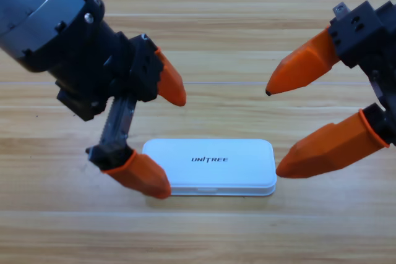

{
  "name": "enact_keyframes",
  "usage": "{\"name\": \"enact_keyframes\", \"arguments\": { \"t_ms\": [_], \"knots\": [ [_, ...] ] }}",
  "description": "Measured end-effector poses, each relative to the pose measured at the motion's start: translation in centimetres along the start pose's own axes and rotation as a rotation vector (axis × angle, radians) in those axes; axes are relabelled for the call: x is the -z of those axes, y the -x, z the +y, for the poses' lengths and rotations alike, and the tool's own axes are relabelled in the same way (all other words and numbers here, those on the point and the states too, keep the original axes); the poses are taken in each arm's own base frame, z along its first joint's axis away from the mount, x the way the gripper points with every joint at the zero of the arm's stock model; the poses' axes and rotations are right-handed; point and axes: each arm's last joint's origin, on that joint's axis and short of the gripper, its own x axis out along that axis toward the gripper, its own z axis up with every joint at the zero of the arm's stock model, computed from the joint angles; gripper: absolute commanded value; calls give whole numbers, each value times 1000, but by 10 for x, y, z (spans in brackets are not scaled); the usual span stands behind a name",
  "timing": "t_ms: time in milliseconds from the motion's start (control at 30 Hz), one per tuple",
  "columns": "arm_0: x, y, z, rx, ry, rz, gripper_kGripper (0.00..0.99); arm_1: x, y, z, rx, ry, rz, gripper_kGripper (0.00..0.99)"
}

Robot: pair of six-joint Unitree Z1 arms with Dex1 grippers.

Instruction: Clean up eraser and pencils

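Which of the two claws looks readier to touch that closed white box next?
Probably the left gripper: its open jaws already straddle the left end of the white case. The right gripper, also open, sits just off the case's right end.

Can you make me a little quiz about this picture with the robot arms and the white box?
1. True or false: the white case has its lid shut.
2. Which tool has a jaw tip right at the case's corner: left tool or right tool?
3. What word is printed on the case?

Key:
1. True.
2. Left tool, at the near left corner.
3. UNITREE.

No eraser or pencils show on the wooden table.
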Motion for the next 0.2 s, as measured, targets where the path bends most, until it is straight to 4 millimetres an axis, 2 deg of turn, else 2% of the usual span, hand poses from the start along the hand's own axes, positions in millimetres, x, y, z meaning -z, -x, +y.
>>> {"name": "enact_keyframes", "arguments": {
  "t_ms": [200],
  "knots": [
    [0,0,1,-15,4,9,990,0,0,0,0,0,0,976]
  ]
}}
